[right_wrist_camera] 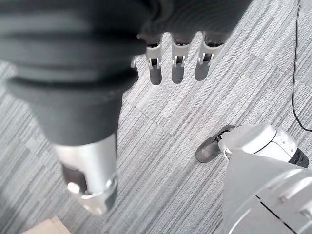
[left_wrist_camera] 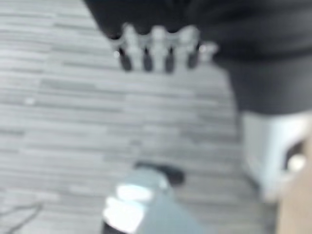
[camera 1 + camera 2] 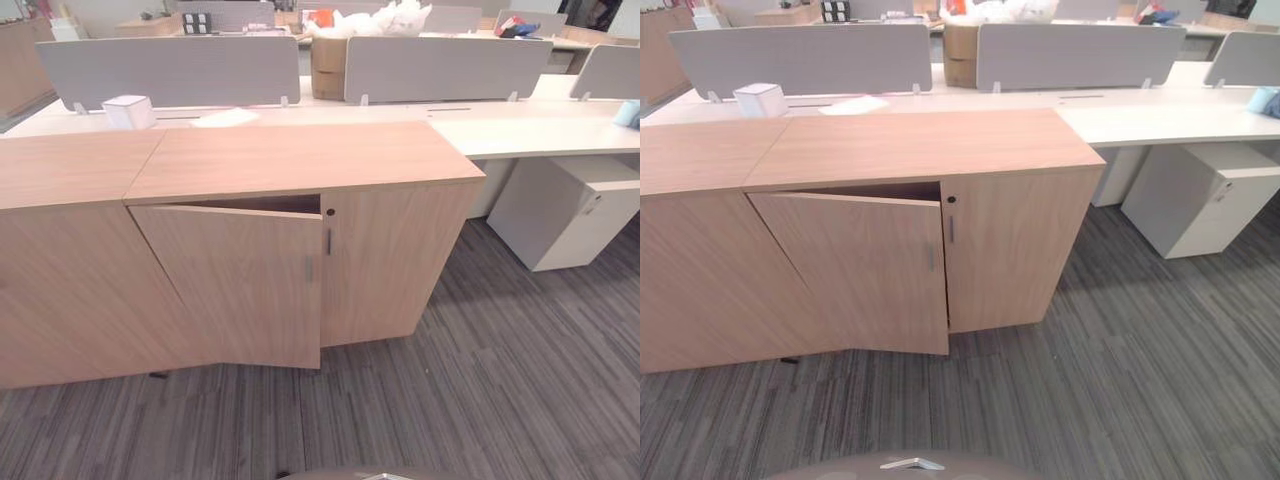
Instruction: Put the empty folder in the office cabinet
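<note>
A low wooden office cabinet [image 3: 300, 165] stands on grey striped carpet [image 3: 520, 370], its left door [image 3: 240, 285] swung partly ajar so a dark gap shows along the door's top edge, while its right door [image 3: 395, 260] sits closed with a slim metal handle [image 3: 328, 241] near its inner edge. A second wooden unit [image 3: 70, 250] adjoins the cabinet's left side. Behind them runs a white desk [image 3: 540, 125] with grey divider screens [image 3: 170, 70]; a small white box [image 3: 128, 111] sits near the desk's left end, and a white drawer pedestal [image 3: 570, 210] stands under its right end.

The left hand [image 2: 156, 48] hangs over the carpet, fingers relaxed and holding nothing. The right hand [image 1: 178, 61] likewise hangs over the carpet, fingers straight and released. Where the folder is cannot be told from these views
</note>
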Motion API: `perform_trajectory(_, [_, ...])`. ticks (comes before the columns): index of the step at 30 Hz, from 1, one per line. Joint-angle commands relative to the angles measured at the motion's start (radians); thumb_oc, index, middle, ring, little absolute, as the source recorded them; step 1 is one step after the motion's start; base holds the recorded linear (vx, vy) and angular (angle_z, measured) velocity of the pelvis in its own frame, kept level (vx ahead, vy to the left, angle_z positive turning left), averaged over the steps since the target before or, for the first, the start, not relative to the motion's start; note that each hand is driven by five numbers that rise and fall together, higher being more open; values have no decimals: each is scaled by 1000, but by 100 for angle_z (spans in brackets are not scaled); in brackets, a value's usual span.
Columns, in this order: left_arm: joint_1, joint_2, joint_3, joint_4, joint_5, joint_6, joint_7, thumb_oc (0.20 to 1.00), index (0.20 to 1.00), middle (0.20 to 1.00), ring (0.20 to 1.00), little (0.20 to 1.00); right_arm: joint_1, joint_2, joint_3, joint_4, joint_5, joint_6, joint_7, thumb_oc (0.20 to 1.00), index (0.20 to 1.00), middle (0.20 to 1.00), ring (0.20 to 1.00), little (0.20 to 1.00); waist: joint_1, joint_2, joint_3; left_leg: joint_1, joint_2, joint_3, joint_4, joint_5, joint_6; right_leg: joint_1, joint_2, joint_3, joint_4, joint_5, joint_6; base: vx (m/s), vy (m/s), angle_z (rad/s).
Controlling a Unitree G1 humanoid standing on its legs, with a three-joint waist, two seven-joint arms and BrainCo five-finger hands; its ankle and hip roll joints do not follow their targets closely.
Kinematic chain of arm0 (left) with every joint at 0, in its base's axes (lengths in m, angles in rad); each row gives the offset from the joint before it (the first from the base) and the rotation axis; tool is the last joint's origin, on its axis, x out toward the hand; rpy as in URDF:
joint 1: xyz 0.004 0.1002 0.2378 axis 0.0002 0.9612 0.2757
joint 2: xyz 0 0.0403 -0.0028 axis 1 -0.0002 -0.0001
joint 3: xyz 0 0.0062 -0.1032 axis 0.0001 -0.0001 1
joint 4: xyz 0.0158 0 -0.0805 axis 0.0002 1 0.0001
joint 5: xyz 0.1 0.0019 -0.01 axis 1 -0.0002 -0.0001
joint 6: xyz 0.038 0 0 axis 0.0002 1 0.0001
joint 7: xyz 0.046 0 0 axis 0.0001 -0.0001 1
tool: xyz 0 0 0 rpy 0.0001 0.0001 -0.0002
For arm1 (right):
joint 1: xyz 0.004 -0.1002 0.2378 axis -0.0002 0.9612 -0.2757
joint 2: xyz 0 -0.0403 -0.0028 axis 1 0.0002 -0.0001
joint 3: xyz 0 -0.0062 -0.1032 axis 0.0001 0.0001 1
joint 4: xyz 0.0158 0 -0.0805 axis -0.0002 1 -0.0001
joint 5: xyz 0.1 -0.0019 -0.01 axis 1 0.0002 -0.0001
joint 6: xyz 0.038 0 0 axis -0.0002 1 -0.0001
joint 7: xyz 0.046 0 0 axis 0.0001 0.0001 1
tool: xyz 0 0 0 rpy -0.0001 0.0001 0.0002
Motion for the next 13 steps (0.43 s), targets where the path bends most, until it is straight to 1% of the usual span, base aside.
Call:
perform_trajectory(1, [-62,-10,0,13,35,-10,7,1000,1000,1000,1000,1000,-58,-9,-21,53,11,-22,-8,1000,1000,1000,1000,1000,16,6,32,97,-29,-23,-4,-166,27,-76,27,15,45,31,18,0,0,0])
perform_trajectory(6, [-64,-4,15,14,-2,-7,17,1000,1000,1000,1000,1000,-72,1,-3,51,-12,-26,-21,1000,1000,1000,1000,1000,14,5,36,95,-28,-18,-4,-165,25,-81,28,17,43,33,16,0,0,0])
perform_trajectory(13, [-66,-4,14,17,-11,-6,18,1000,1000,1000,1000,1000,-81,11,9,40,-17,-29,-24,1000,1000,1000,1000,1000,12,7,36,94,-29,-15,-4,-165,25,-83,28,20,39,37,15,0,0,0])
